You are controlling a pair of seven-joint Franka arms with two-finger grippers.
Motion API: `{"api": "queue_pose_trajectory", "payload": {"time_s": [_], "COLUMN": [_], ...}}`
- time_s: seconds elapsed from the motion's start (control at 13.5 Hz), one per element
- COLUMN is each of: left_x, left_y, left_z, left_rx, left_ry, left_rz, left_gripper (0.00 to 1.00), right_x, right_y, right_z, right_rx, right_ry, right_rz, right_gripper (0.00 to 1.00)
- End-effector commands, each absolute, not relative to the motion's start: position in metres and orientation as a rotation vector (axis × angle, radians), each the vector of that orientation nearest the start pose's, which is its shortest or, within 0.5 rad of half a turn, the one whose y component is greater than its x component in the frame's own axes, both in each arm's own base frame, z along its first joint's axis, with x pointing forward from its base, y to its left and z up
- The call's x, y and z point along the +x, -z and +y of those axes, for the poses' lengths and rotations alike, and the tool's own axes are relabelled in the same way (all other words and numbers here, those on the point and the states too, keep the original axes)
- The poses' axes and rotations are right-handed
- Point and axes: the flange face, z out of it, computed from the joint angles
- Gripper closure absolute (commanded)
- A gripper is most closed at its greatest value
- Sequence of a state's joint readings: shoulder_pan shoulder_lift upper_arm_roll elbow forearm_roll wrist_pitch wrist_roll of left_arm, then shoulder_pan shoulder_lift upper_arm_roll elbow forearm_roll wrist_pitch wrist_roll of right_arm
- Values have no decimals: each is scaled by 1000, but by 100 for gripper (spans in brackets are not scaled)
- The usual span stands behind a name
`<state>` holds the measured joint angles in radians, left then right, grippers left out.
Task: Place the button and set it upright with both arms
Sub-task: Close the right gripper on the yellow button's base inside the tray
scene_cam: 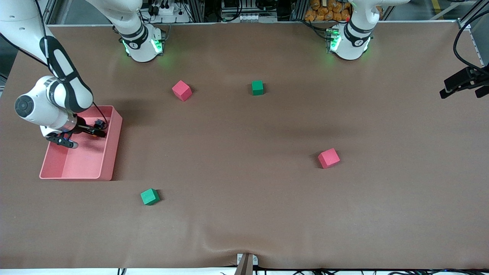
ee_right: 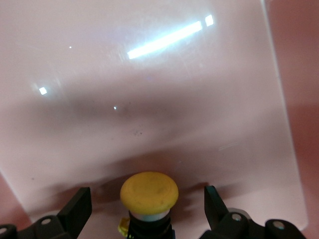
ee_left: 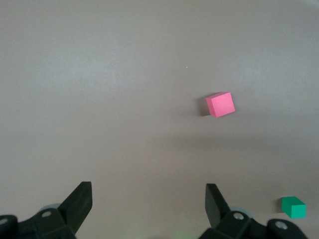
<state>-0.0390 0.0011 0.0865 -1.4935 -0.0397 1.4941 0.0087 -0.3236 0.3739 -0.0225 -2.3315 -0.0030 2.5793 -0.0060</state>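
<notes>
Button [ee_right: 149, 191] with its round yellow-orange cap sits on the floor of the pink bin [scene_cam: 110, 152] at the right arm's end of the table, between my right gripper's [ee_right: 144, 209] fingers, which stand apart on either side without touching it. My right gripper is down inside that bin. Well apart from the bin, my left gripper [ee_left: 148, 206] waits over bare table, fingers spread wide and holding nothing, with a pink cube [ee_left: 220, 104] far below it.

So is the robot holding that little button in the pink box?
No. The right tool is open around the button in the pink box, not touching. The left tool is open, empty.
</notes>
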Motion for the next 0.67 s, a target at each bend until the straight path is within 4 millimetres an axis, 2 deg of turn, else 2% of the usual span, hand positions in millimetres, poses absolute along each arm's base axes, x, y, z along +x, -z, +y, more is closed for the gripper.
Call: {"api": "queue_pose_trajectory", "payload": {"time_s": [0.0, 0.59], "left_x": [547, 549], "left_y": [-658, -655], "left_z": [25, 25], "left_rx": [-3171, -3170], "left_ry": [0, -10], "left_rz": [-27, -23], "left_gripper": [0, 0], "right_x": [467, 465], "right_y": [-159, -159], "right_z": [-169, -174], "right_rx": [-3070, -3065], "right_ry": [-195, -202], "right_rz": [510, 527], "right_gripper": [0, 0]}}
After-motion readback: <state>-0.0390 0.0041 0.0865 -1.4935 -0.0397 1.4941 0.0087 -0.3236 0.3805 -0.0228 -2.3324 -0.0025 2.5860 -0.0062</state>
